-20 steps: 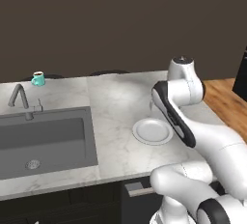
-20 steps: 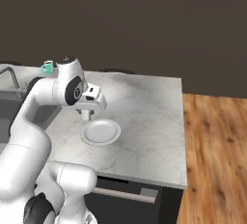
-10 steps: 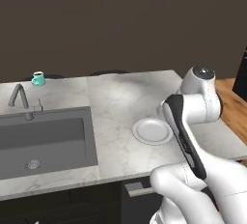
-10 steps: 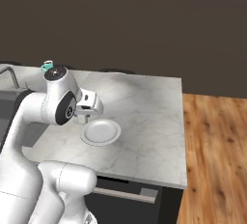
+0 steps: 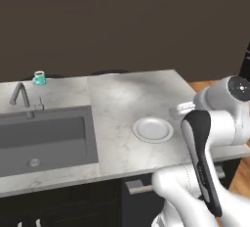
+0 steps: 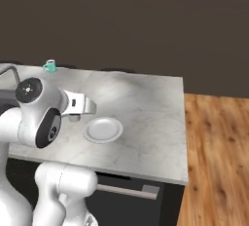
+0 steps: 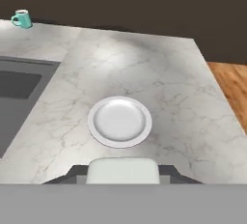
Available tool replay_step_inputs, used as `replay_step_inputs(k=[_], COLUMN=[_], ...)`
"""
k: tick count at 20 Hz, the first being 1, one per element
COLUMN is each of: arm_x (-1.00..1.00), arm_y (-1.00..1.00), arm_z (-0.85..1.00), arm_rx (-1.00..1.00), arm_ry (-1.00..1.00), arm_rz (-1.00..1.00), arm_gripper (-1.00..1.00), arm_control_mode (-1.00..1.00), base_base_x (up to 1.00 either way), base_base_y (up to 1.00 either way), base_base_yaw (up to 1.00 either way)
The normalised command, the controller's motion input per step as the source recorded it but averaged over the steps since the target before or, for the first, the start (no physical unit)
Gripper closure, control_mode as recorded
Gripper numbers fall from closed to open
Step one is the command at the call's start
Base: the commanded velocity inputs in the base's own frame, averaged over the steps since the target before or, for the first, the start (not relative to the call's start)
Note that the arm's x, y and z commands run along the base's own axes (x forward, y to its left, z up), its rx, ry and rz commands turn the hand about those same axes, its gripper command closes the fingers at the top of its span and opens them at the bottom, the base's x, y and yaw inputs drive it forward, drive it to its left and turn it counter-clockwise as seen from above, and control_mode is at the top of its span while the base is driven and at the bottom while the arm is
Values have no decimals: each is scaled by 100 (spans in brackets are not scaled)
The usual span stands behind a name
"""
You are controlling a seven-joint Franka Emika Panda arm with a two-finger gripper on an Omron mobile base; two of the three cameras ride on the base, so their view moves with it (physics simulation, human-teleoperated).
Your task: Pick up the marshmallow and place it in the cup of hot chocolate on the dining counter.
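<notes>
Marshmallow (image 7: 122, 171), a small white soft block, sits at the bottom of the hand view between the two dark fingertips of the pincer (image 7: 122, 174), which is closed on it. Its long axis runs across that view, from one fingertip to the other, with a broad flat face turned toward the camera. It hangs above the near edge of the long grey-white veined marble tabletop (image 7: 169, 88), just on the near side of a round white plate (image 7: 119, 121) that lies flat on the marble.

In the right base view the white hand reaches sideways over the tabletop (image 6: 146, 108), close beside the plate (image 6: 102, 129); the fingertips themselves are too small there to make out. In the left base view the plate (image 5: 153, 129) lies between the inset grey sink (image 5: 44, 135) and the robot's white wrist.

Small teal mug of hot chocolate (image 7: 21, 19) stands upright at the far back corner of the tabletop, behind the sink, well apart from the pincer. In the hand view its handle points to the left, and dark liquid shows at its rim. The same mug (image 5: 39, 78) stands near the bent grey tap (image 5: 20, 95) in the left base view, and at the far left edge (image 6: 49, 65) in the right base view.
</notes>
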Motion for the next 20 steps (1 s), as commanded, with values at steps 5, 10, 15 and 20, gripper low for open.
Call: replay_step_inputs(k=[5,10,15,20], arm_x=[0,0,0,0], arm_y=[0,0,0,0], arm_z=[0,0,0,0], arm_rx=[0,0,0,0], arm_ry=[0,0,0,0], arm_rz=[0,0,0,0], arm_gripper=[100,100,100,100], arm_control_mode=[100,100,100,100], base_base_x=[-72,-42,18,23], base_base_y=[-20,-52,-100,-100], base_base_yaw=[0,-4,-3,0])
